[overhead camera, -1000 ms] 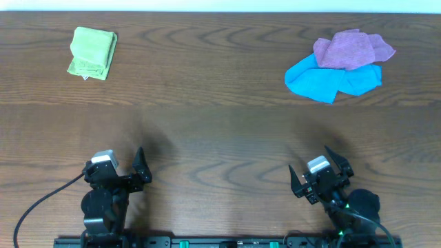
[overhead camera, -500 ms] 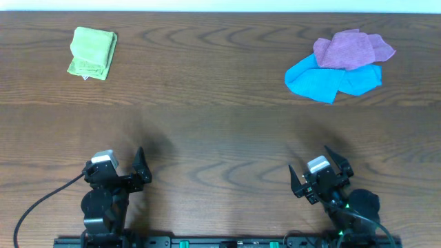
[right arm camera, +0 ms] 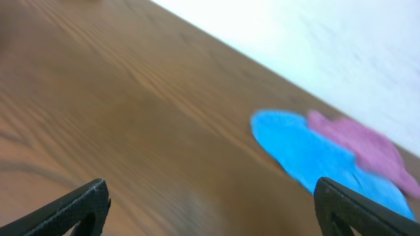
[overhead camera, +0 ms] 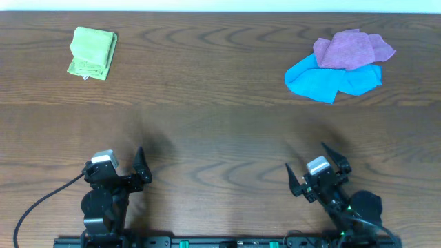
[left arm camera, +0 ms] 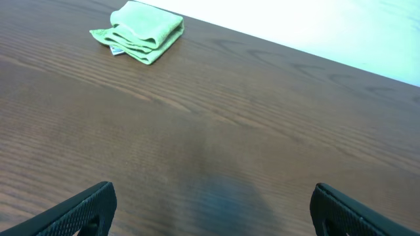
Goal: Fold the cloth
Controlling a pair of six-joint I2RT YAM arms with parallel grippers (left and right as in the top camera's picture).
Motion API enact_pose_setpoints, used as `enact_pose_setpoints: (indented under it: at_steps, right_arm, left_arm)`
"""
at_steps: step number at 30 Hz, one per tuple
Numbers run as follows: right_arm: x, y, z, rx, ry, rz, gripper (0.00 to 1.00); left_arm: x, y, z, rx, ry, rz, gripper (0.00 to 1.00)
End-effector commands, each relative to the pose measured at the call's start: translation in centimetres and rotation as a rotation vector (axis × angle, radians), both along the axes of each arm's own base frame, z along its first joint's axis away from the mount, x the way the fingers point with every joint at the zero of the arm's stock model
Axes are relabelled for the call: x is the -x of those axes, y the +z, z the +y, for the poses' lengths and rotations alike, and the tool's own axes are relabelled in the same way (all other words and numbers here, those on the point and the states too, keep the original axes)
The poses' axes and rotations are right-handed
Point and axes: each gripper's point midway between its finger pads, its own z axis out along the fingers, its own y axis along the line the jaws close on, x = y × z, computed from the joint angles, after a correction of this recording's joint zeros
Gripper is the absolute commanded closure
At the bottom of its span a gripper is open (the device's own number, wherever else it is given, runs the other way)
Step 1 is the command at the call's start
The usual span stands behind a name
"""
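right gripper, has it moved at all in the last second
Yes, slightly. In the overhead view the right gripper has edged upward; the blue cloth has stayed put. Its jaws stand open.

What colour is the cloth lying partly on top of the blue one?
Purple. The purple cloth shows best in the overhead view, overlapping the blue cloth.

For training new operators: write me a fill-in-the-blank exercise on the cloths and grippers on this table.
1. The folded cloth at the table's far left is ____.
2. The purple cloth lies partly on top of a ____ one.
3. The left gripper and the right gripper hold nothing, and both are ____.

Missing words: green; blue; open.
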Motion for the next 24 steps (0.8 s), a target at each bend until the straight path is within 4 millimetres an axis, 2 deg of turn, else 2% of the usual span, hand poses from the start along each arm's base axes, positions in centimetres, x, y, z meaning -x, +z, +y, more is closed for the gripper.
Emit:
enact_pose_setpoints:
  at_steps: [1, 2, 5, 7, 9, 13, 19, 22, 24]
  right_arm:
    - [1.0, 0.7, 2.0, -0.093, 0.118, 0.008, 0.01]
    - [0.9, 0.6, 1.9, -0.083, 0.113, 0.004, 0.01]
    - [0.1, 2.6, 1.3, -0.052, 0.077, -0.1, 0.01]
    - [-1.4, 4.1, -1.5, -0.135, -0.115, -0.134, 0.01]
    - [-2.6, 4.5, -4.7, -0.202, -0.321, -0.146, 0.01]
    - [-4.3, 5.5, -7.1, -0.227, -0.465, -0.188, 0.01]
    - [-8.3, 5.2, -10.1, -0.34, -0.618, -0.134, 0.01]
    - [-11.0, 5.2, -11.4, -0.33, -0.65, -0.085, 0.01]
    - [-13.5, 5.4, -12.2, -0.325, -0.656, -0.039, 0.01]
  left_arm:
    - [0.0, -1.0, 0.1, 0.008, 0.009, 0.022, 0.05]
    - [0.0, -1.0, 0.1, 0.008, 0.009, 0.022, 0.05]
    - [0.0, -1.0, 0.1, 0.008, 0.009, 0.022, 0.05]
    - [0.0, -1.0, 0.1, 0.008, 0.009, 0.022, 0.05]
    - [0.0, -1.0, 0.1, 0.008, 0.009, 0.022, 0.05]
    - [0.0, -1.0, 0.1, 0.008, 0.008, 0.022, 0.05]
    - [0.0, -1.0, 0.1, 0.008, 0.009, 0.022, 0.05]
    - [0.0, -1.0, 0.1, 0.008, 0.009, 0.022, 0.05]
    - [0.0, -1.0, 0.1, 0.008, 0.009, 0.022, 0.05]
